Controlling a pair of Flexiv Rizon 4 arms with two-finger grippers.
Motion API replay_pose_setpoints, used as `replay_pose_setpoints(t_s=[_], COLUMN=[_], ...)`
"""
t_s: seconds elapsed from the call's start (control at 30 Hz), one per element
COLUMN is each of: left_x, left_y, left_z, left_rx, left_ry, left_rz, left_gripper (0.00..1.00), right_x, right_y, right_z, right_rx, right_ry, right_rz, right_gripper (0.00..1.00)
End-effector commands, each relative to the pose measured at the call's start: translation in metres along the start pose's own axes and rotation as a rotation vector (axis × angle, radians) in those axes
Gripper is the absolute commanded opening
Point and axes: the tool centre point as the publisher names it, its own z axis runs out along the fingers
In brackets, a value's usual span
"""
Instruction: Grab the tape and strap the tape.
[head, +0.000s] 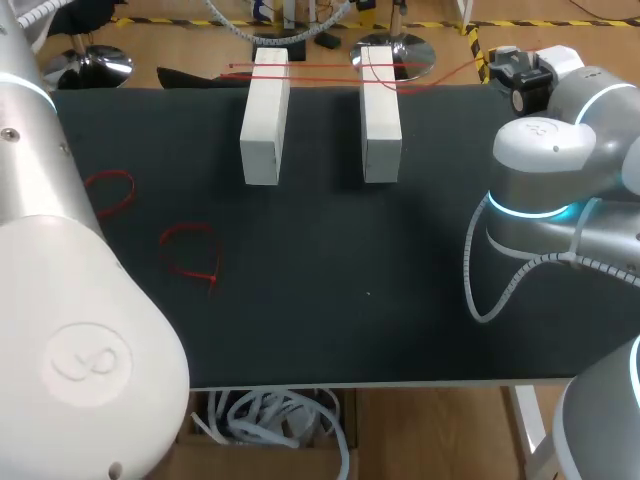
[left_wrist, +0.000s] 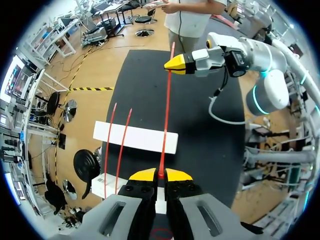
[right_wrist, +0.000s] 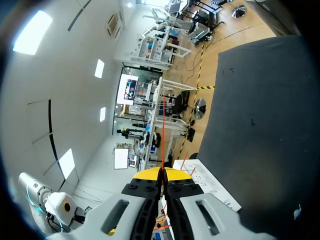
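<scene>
A thin red tape (left_wrist: 165, 115) hangs slack between my two grippers, passing over a white block (left_wrist: 135, 140). My left gripper (left_wrist: 160, 174) is shut on one end of it. In the left wrist view my right gripper (left_wrist: 176, 64) pinches the other end, out over the black mat. The right wrist view shows its own gripper (right_wrist: 163, 172) shut on the tape (right_wrist: 162, 132), which runs straight ahead from its tips. In the head view red tape lines (head: 320, 70) cross the far ends of both blocks; only my right gripper shows there.
Two white blocks (head: 265, 115) (head: 381, 115) stand side by side at the back of the black mat (head: 350, 290). Two more red tapes (left_wrist: 111, 142) (left_wrist: 123, 140) lie across them. Two loose red loops (head: 112, 190) (head: 192, 252) lie at the mat's left.
</scene>
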Motion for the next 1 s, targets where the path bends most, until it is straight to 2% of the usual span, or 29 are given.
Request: replay_pose_setpoints(t_s=[0.03, 0.53, 0.67, 0.77, 1.0], left_x=[-0.001, -0.001, -0.001, -0.001, -0.001], left_y=[-0.002, -0.003, -0.003, -0.003, -0.003], left_z=[0.000, 0.000, 0.000, 0.000, 0.000], left_rx=[-0.010, -0.004, -0.004, -0.004, -0.004], left_ry=[0.005, 0.002, 0.002, 0.002, 0.002], left_rz=[-0.006, 0.000, 0.000, 0.000, 0.000], left_gripper=[0.00, 0.00, 0.00, 0.00, 0.00], right_x=[0.001, 0.003, 0.005, 0.007, 0.011], right_y=[0.001, 0.004, 0.010, 0.014, 0.019], right_z=[-0.001, 0.000, 0.002, 0.003, 0.006], right_rx=[0.002, -0.004, -0.028, -0.048, -0.037], right_ry=[-0.005, -0.008, -0.031, -0.041, -0.075], right_rz=[-0.001, -0.016, -0.110, -0.224, -0.460], right_gripper=[0.00, 0.00, 0.00, 0.00, 0.00])
